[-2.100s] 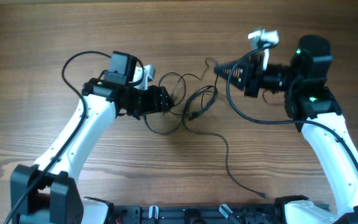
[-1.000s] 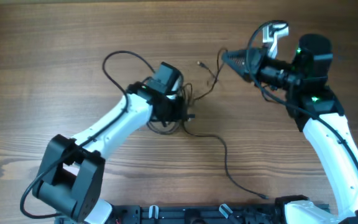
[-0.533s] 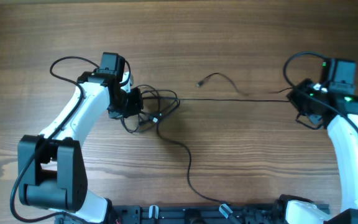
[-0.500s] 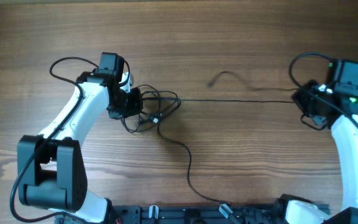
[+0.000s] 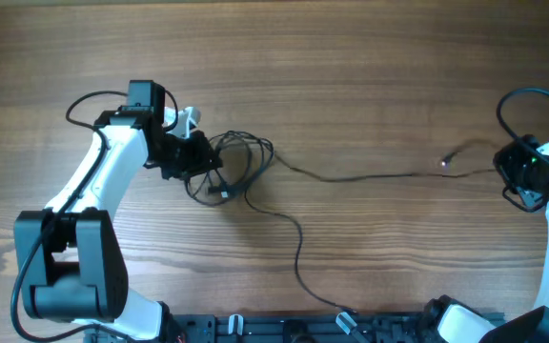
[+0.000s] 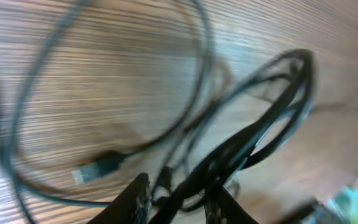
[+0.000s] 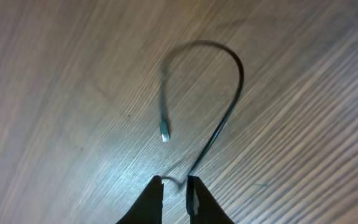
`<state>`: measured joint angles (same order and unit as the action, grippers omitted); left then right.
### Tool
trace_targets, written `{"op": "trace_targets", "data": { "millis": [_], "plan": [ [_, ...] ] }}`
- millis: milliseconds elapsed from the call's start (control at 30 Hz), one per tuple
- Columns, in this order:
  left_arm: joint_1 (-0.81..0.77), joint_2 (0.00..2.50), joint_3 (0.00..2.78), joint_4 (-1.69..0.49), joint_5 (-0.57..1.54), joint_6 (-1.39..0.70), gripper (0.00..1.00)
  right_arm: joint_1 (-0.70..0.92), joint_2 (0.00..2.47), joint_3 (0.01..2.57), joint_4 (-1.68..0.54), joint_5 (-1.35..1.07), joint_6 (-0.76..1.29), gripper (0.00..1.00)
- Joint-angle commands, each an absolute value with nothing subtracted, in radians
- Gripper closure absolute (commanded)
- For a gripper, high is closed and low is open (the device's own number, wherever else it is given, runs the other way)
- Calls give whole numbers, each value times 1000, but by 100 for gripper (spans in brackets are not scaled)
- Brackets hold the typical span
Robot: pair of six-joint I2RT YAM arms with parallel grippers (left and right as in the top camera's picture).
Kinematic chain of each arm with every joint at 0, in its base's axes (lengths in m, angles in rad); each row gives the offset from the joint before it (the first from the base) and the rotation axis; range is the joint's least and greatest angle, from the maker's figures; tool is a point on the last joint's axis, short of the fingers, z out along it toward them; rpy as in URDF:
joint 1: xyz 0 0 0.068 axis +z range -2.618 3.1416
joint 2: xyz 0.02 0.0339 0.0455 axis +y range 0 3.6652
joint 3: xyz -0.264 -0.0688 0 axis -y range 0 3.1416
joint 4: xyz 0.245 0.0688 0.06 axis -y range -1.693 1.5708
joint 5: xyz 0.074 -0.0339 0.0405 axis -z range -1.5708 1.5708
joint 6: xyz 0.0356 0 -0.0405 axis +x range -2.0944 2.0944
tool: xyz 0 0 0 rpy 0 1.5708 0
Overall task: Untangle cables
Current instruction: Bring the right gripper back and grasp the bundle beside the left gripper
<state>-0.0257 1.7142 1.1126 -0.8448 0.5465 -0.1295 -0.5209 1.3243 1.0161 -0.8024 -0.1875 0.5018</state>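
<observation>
Here the right gripper has its jaws a little apart, the gap wider than the thin black cord that runs down into it. From there the cord arches up and curls back to a small silvery plug lying on the wooden table.

The left gripper has several dark strands crossing between its fingers. That view is too blurred to tell whether they are pinched or let go. Another plug end lies just beside the loops.

Half a second ago the cord was drawn straight and taut between the two arms. Now it lies in a slack, wavy line across the table. The right gripper has gone further out to the right edge, and the plug has come with it. The left gripper has shifted slightly left.

The rest of the cables are bunched in loose overlapping loops against the left gripper, left of centre, with one tail trailing toward the near edge.
</observation>
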Motion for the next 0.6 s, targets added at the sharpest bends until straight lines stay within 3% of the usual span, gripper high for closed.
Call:
{"op": "trace_targets", "data": {
  "millis": [0,100,133,167,433,567],
  "plan": [
    [-21,1714,1113,-839,666,-48,72,-523,1319,1020,-797,-226,467,83],
    [-22,1714,1113,-839,672,-48,77,-514,1319,1020,-786,-280,440,72],
    [-22,1714,1113,-838,714,-46,89,-474,1319,1020,-755,-421,364,62],
    [-22,1714,1113,-838,758,-20,96,-438,1319,1020,-749,-462,359,59],
    [-22,1714,1113,-847,1036,81,96,25,1358,1020,-710,-471,359,41],
    [-23,1714,1113,-882,1111,155,96,194,1453,1020,-656,-496,362,41]
  ]
}}
